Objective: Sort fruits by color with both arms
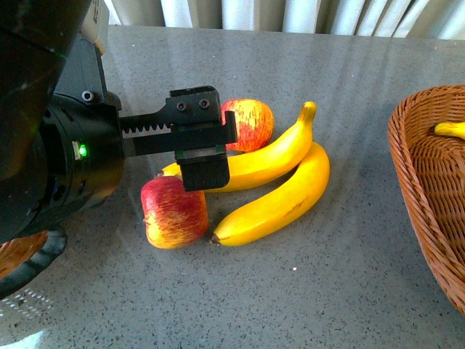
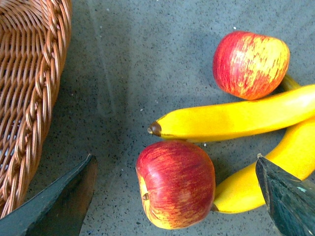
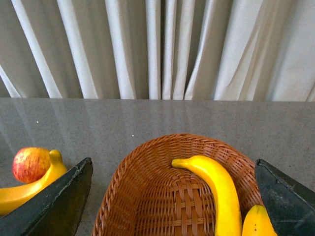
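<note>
Two red-and-yellow apples and two yellow bananas lie bunched on the grey table. My left gripper (image 1: pixel 203 156) hovers open over the near apple (image 1: pixel 173 212). In the left wrist view that apple (image 2: pixel 176 184) lies between the wide-apart fingers (image 2: pixel 64 201), touching neither. The far apple (image 1: pixel 251 123) rests behind the upper banana (image 1: pixel 276 153); the lower banana (image 1: pixel 280 200) touches the near apple. My right gripper (image 3: pixel 172 201) hangs open and empty above the right wicker basket (image 3: pixel 147 167), which holds two bananas (image 3: pixel 216 191). The front view does not show the right arm.
The right basket (image 1: pixel 421 174) stands at the table's right edge with a banana tip (image 1: pixel 450 129) showing. A second wicker basket (image 2: pixel 29 88) sits left of the fruit pile, mostly hidden under my left arm in the front view. Curtains hang behind the table.
</note>
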Motion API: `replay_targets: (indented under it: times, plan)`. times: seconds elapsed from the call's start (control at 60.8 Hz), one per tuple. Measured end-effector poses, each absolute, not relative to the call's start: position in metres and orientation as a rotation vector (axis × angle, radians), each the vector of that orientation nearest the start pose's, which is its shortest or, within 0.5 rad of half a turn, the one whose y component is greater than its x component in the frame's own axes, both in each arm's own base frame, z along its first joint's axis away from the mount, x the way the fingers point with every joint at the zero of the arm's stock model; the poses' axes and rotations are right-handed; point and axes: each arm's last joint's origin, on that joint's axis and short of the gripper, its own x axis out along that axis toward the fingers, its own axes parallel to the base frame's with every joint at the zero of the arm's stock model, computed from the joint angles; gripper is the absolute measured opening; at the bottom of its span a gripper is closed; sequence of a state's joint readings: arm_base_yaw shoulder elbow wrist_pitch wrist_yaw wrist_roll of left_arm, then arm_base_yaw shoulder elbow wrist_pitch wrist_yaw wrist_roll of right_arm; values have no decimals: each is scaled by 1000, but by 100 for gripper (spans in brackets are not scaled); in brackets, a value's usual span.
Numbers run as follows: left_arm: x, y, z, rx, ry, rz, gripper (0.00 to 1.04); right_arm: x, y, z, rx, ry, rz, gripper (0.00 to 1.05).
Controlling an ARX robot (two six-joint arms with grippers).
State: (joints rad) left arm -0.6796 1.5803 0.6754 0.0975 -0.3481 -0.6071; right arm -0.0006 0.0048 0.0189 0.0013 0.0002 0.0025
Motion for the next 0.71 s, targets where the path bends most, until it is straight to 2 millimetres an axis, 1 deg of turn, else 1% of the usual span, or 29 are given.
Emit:
replay_targets:
  times: [0.477, 0.708]
  plan:
    - [234, -178, 115, -119, 861, -100, 96, 97, 0, 170, 3, -15, -1, 96]
    - [237, -178, 110, -104, 870, -101, 96, 97, 0, 170, 3, -15, -1, 96]
